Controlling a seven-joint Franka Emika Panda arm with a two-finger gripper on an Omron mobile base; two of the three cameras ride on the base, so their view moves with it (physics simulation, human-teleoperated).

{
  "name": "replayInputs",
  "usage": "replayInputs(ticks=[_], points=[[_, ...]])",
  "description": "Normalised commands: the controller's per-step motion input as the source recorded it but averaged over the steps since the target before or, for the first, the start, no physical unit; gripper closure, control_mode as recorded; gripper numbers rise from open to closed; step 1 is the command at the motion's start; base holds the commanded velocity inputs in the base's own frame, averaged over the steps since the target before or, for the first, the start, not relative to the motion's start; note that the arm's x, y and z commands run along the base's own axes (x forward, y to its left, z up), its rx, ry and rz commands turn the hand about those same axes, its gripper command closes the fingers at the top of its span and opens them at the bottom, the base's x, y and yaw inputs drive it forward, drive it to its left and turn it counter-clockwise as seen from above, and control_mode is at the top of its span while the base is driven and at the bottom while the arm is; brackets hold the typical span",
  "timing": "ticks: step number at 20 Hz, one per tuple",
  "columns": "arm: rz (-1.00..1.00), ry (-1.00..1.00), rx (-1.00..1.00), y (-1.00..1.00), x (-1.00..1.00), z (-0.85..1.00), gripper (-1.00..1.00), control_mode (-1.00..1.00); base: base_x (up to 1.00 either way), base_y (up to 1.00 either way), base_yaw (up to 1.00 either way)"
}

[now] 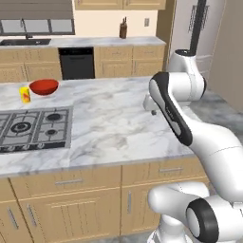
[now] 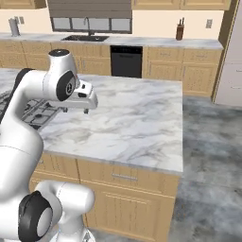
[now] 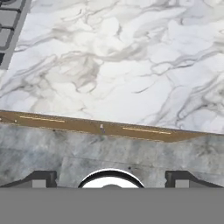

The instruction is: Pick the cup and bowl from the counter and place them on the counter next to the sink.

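Arm folded, elbow high, wrist level. End effector (image 2: 74, 110) pointing down, jaws spread wide, nothing between the fingertips (image 3: 43, 178), hovering above counter (image 2: 137, 123).

We see an evenly bright, flat, rendered light with no clear source. The white marble surface with grey veins (image 1: 114, 123) shows no glare, and no shadow lies on it beneath the white robot arm (image 2: 45, 87). All views look slightly soft and coarse; edges stay straight, undistorted.
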Motion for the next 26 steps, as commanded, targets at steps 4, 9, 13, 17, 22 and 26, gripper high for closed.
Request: replayInputs(ticks=[4,9,13,17,22,26], points=[[0.0,0.0,0.0,0.0,0.0,0.0,-1.0,1.0,0.36,-1.0,0.25],[0.0,0.0,0.0,0.0,0.0,0.0,-1.0,1.0,0.14,-1.0,0.16],[0.0,0.0,0.0,0.0,0.0,0.0,-1.0,1.0,0.09,-1.0,0.08],[0.0,0.0,0.0,0.0,0.0,0.0,-1.0,1.0,0.17,-1.0,0.09],[0.0,0.0,0.0,0.0,0.0,0.0,-1.0,1.0,0.26,-1.0,0.08],[0.0,0.0,0.0,0.0,0.0,0.0,-1.0,1.0,0.19,-1.0,0.01]])
